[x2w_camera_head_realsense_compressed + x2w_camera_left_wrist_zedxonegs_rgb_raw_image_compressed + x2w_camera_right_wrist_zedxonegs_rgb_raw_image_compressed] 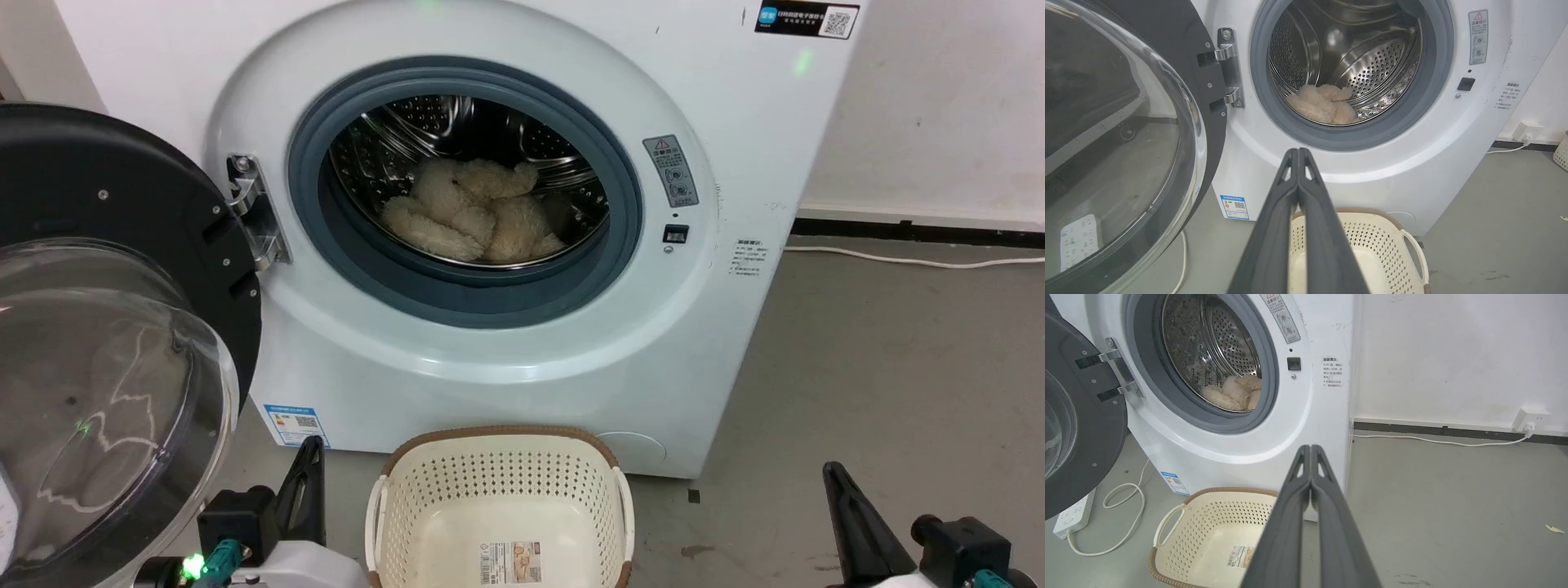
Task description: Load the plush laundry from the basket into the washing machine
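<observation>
- The door (122, 204) stands swung open at 9 o'clock in the head view. Its black rim is cut off by the left edge. Its clear glass bowl (98, 392) runs off the bottom edge, and reflections blur whatever lies behind it.
- A white power strip (1073, 516) lies on the floor at 8 o'clock in the right wrist view, its far end hidden under the door.
- The left gripper (312, 453) sits at 7 o'clock in the head view. Its two dark fingers are pressed together and grasp nothing, and its wrist is cropped by the bottom edge.
- The washing machine (490, 392) fills the middle, with its top out of frame and its left edge partly hidden behind the door. A grey gasket (457, 302) rings the opening.
- The plush laundry (473, 216) lies inside the steel drum (424, 114), at the drum's 6 o'clock. The gasket's lower lip hides its underside, and its lumpy limbs overlap, so its full shape cannot be made out.
- The basket (498, 469) stands on the floor at 6 o'clock, just in front of the machine, with its near end cut off. A paper label (510, 563) lies on its floor, the print too small to read.
- The right gripper (833, 478) is at 5 o'clock, its fingers clenched tip to tip on nothing and its body partly cropped.
- A white cable (914, 261) runs along the floor at 3 o'clock and leaves the frame.
</observation>
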`<state>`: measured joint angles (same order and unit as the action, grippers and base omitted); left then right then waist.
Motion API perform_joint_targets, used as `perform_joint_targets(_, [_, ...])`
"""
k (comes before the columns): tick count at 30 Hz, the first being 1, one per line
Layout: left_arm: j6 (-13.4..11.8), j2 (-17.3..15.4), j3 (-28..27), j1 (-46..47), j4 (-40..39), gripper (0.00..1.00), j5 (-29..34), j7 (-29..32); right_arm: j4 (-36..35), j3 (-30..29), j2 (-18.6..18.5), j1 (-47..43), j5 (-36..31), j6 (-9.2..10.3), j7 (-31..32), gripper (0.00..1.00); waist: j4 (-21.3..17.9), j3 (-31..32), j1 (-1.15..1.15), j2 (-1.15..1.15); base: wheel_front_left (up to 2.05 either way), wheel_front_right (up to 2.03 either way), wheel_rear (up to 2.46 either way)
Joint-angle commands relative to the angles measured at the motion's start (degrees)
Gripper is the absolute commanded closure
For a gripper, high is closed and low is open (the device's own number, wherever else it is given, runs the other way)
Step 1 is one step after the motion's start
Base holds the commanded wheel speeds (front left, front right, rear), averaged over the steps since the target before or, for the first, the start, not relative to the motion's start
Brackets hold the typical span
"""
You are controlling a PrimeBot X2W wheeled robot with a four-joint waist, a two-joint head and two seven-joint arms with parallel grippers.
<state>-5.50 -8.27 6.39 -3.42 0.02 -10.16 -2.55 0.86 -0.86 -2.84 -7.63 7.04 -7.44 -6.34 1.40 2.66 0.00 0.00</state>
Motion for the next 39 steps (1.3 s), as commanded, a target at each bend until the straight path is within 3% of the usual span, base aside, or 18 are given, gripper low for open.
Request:
perform_joint_targets(1, [0.4,0.2,-0.4,1.1,0.0,1.0,0.7,0.1,-0.3,0.1,0.0,1.1,-0.6,-0.02,0.2,1.0,0.0,-0.1,0.0,0.0,0.0,0.0,0.0])
perform_joint_targets(39, [3.7,3.6,-4.3,2.6,0.0,1.0,6.8,1.7,-0.6,0.6,0.0,5.3,-4.8,-0.04,4.2,1.0,-0.9,-1.7,0.0,0.0,0.0,0.0,0.0])
